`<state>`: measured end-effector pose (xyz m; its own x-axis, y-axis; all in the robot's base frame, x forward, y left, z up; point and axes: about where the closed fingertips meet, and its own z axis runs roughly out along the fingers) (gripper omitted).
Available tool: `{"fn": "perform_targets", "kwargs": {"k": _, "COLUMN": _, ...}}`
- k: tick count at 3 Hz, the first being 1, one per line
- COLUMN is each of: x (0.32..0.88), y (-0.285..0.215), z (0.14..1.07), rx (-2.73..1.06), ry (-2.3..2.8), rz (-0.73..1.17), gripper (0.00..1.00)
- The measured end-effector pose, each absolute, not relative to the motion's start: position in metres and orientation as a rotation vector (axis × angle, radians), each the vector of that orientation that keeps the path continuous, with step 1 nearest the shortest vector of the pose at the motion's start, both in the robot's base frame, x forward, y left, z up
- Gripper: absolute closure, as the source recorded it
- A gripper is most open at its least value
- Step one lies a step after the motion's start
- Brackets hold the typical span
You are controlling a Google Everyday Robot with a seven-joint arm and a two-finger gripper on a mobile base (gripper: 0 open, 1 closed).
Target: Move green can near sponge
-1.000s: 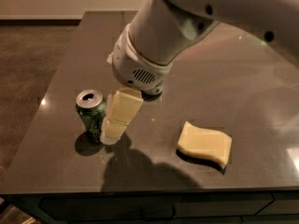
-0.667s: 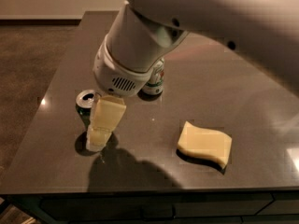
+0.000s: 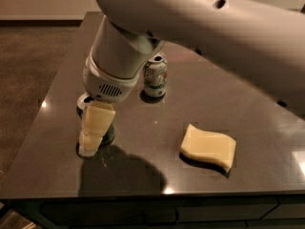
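Gripper [image 3: 93, 140] low at the green can [image 3: 109, 133], lower left of frame. Cannot tell whether it grips the can. Sponge [image 3: 208, 147] sits well apart, lower right. Judgement: reach done; lift, carry and placing not yet done.

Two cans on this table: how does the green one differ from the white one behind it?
The green can is dark green; the white can is white and pale green with red marks. The green can is mostly hidden by the gripper, down over it nearer the camera; the white can stands in plain view farther back. Both are upright, apart from the sponge.
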<state>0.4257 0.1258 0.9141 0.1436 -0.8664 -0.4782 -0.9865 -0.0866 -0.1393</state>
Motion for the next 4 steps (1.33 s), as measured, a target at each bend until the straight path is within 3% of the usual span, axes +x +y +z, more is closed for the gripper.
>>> {"fn": "perform_targets", "kwargs": {"k": 1, "x": 0.433, "y": 0.124, "z": 0.910, "rx": -2.008, "ry": 1.792, "rz": 0.394, "gripper": 0.18}}
{"fn": "perform_targets", "kwargs": {"k": 4, "x": 0.445, "y": 0.084, "z": 0.934, "rx": -1.936, "ry": 1.805, "rz": 0.414, "gripper": 0.88}}
